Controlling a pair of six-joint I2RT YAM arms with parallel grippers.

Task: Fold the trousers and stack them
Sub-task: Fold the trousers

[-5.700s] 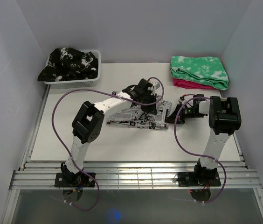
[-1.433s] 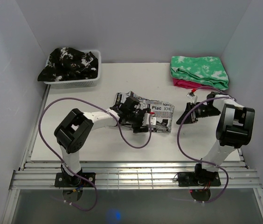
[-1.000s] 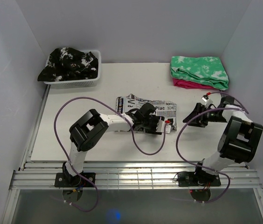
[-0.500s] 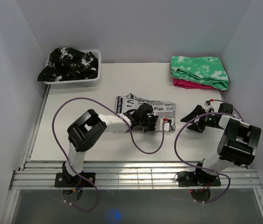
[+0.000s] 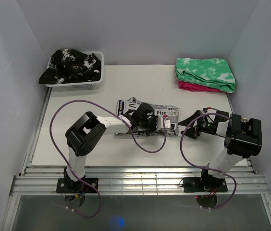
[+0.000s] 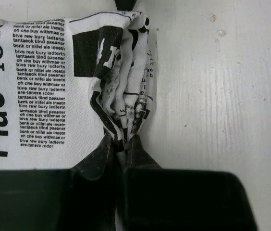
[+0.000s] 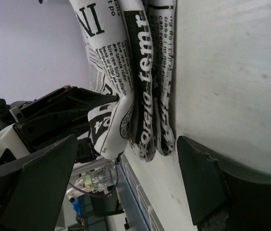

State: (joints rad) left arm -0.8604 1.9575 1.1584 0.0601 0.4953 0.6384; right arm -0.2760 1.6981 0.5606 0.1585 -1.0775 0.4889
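My worry: left hand (image 6: pixel 121 144) pinches only a bunched edge of the folded white newsprint-cloth trousers (image 5: pixel 168 112), right hand (image 5: pixel 187 126) gapes empty; lifting may unfold them.

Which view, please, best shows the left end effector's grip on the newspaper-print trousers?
Left wrist view: the left end effector pinches a bunched fold of the white newspaper-print cloth trousers. The top view hides the pinch; the right wrist shows it obliquely.

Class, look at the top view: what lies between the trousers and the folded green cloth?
Nothing: only bare table separates the trousers from the green cloth, as the top view shows.
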